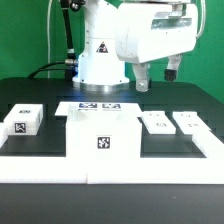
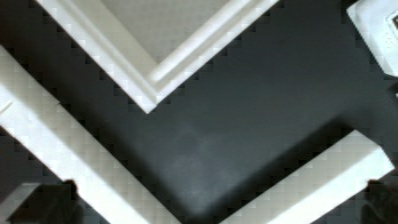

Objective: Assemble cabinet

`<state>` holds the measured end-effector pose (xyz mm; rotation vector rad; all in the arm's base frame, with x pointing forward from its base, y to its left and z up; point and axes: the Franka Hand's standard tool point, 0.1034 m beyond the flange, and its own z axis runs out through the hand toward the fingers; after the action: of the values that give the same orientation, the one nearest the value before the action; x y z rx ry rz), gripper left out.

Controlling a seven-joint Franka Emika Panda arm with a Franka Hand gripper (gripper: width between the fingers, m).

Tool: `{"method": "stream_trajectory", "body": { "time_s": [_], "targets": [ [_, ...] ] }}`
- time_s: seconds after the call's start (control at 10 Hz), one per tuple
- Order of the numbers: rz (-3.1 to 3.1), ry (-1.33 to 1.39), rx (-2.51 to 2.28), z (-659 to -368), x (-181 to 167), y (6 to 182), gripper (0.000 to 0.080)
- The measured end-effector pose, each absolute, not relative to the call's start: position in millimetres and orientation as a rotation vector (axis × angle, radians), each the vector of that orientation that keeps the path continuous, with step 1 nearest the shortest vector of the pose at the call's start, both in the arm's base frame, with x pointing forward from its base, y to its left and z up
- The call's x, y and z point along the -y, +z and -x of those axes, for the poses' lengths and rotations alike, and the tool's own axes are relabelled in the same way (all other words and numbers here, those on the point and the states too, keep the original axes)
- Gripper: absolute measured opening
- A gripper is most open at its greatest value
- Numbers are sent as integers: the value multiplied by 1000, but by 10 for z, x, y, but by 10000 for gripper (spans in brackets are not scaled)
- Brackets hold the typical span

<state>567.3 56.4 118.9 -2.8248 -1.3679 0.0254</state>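
Note:
The cabinet [image 1: 103, 135], a large white box with a square tag on its front, stands at the table's front middle. My gripper [image 1: 157, 76] hangs high above the table toward the exterior view's right, in front of two small white tagged blocks [image 1: 157, 122] [image 1: 187, 122]. It is open and holds nothing. In the wrist view only the dark fingertips [image 2: 43, 204] show at the frame corners, wide apart, with black table and white bars [image 2: 71, 140] between them. A third small tagged block [image 1: 22, 120] lies at the exterior view's left.
The marker board [image 1: 100, 105] lies flat behind the cabinet, in front of the robot base [image 1: 100, 60]. A low white rail [image 1: 180, 150] runs along the table's front. In the wrist view a white-rimmed grey corner [image 2: 160, 40] points toward the gripper; I cannot tell what it is.

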Motion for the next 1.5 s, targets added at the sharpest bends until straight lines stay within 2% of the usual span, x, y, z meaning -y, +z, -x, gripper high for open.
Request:
{"method": "stream_trajectory", "body": {
  "time_s": [0.6,0.8,1.2,1.5],
  "targets": [
    [2825,25,1368,-5673,-564,1189,798],
    [2750,-29,1541,-5706,-533,1193,798],
    [2524,-1,1903,-5597,-320,1036,798],
    [2526,20,1891,-5578,-286,1029,798]
  ]
}}
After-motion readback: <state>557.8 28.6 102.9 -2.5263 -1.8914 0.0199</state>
